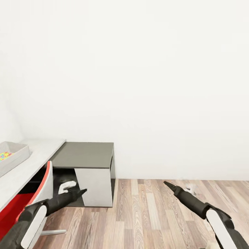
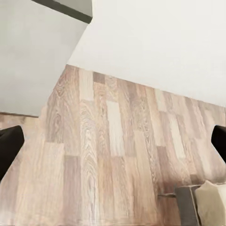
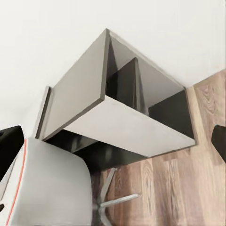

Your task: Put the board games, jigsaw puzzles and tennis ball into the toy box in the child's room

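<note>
Toy box sat on the pale surface at far left, a jigsaw puzzle inside. Left tool and right tool hung over the floor, both empty, fingers spread.

Bright, even, diffuse light; no visible source. White wall nearly blown out, featureless. Soft dark shadow under the table dark top. Floor planks sharp in head view, slightly soft in left wrist view. No glare, no edge distortion.
</note>
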You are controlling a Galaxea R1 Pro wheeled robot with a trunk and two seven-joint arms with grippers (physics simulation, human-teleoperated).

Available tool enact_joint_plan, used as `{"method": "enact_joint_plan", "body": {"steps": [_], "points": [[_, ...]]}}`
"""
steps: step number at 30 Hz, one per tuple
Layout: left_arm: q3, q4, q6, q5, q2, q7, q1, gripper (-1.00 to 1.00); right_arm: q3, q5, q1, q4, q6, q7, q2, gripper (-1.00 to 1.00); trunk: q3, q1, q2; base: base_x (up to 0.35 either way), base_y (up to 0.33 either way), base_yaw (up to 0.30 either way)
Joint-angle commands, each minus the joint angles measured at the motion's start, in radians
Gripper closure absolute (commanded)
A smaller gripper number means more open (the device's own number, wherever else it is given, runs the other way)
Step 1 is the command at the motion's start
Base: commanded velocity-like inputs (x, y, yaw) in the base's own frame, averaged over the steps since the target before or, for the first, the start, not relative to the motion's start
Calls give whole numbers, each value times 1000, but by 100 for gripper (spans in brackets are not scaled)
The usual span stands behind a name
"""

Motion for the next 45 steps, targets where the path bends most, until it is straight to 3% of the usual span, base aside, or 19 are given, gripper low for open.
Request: {"method": "enact_joint_plan", "body": {"steps": [1,2,4,5,7,8,9,10,11,13,14,17,18,21,24,26,30,39,45], "points": [[-5,83,-26,-21,-14,38,-20,-100,19,12,-34,70,-9,-28,7,-100,-2,0,-3,0,0,0],[-7,124,-46,-38,-20,56,-29,-100,29,24,-52,109,-21,-44,12,-100,-2,0,-3,0,0,0],[-15,292,-131,-121,-38,121,-62,-100,61,89,-135,281,-82,-110,41,-100,-2,0,-3,0,0,0],[-15,334,-152,-144,-41,135,-69,-100,67,108,-155,325,-94,-125,51,-100,-2,0,-3,0,0,0],[-19,491,-241,-227,-51,185,-88,-100,87,184,-222,490,-125,-174,100,-100,-2,0,-3,0,0,0],[-19,527,-263,-244,-54,197,-91,-100,90,203,-234,526,-131,-184,117,-100,-2,0,-3,0,0,0],[-21,596,-307,-277,-62,222,-95,-100,100,248,-250,588,-143,-205,154,-100,-2,0,-3,0,0,0],[-23,663,-345,-308,-72,250,-98,-100,114,300,-260,639,-156,-228,188,-100,-2,0,-3,0,0,0],[-24,697,-362,-323,-78,265,-98,-100,122,330,-263,659,-161,-240,204,-100,-2,0,-3,0,0,0],[-27,838,-430,-385,-101,332,-101,-100,155,458,-268,725,-183,-292,252,-100,-2,0,-3,0,0,0],[-27,875,-451,-400,-105,348,-101,-100,161,488,-268,742,-187,-305,260,-100,-2,0,-3,0,0,0],[-29,1086,-632,-459,-113,419,-94,-100,177,612,-225,886,-248,-367,295,-100,-2,0,-3,0,0,0],[-29,1110,-661,-463,-112,426,-91,-100,179,623,-210,915,-272,-373,296,-100,-2,0,-3,0,0,0],[-28,1180,-763,-476,-109,455,-27,-100,181,652,-133,1088,-456,-391,295,-100,-2,0,-3,0,0,0],[-30,1196,-794,-480,-107,462,44,-100,182,659,-94,1181,-574,-397,292,-100,-2,0,-3,0,0,0],[-31,1201,-802,-481,-105,465,89,-100,182,662,-34,1209,-618,-401,290,-100,-2,0,-3,0,0,0],[-32,1203,-802,-483,-104,465,121,-100,184,665,39,1225,-642,-402,279,-100,-3,0,-3,0,0,0],[-26,1202,-804,-481,-115,464,134,-100,184,667,60,1228,-649,-405,256,-100,-12,0,-3,0,0,0],[-23,1201,-806,-481,-154,463,134,-100,187,667,61,1229,-649,-406,223,-100,-13,0,-3,0,0,0]]}}
